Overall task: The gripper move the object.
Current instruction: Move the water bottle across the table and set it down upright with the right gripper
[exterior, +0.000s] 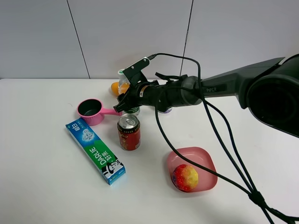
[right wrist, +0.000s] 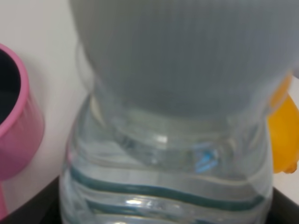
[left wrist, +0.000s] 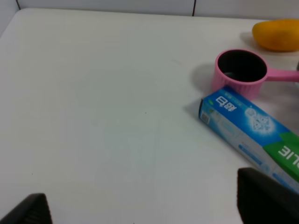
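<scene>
The clear water bottle (exterior: 124, 85) with a white-green cap stands behind the red can, slightly tilted. My right gripper (exterior: 127, 103) reaches across from the right and is shut on the bottle's lower body. In the right wrist view the bottle (right wrist: 168, 154) fills the frame, its cap blurred close to the camera, and black fingers (right wrist: 23, 210) show at both of its sides. My left gripper (left wrist: 149, 205) is open and empty over bare table; only its two dark fingertips (left wrist: 266, 196) show. It is out of the exterior high view.
A red drink can (exterior: 129, 132) stands just in front of the bottle. A pink scoop cup (exterior: 91, 111) and a blue-green toothpaste box (exterior: 95, 150) lie to its left. An orange fruit (exterior: 114, 87) sits behind. A pink bowl (exterior: 205, 163) holds a red-yellow ball (exterior: 185, 177).
</scene>
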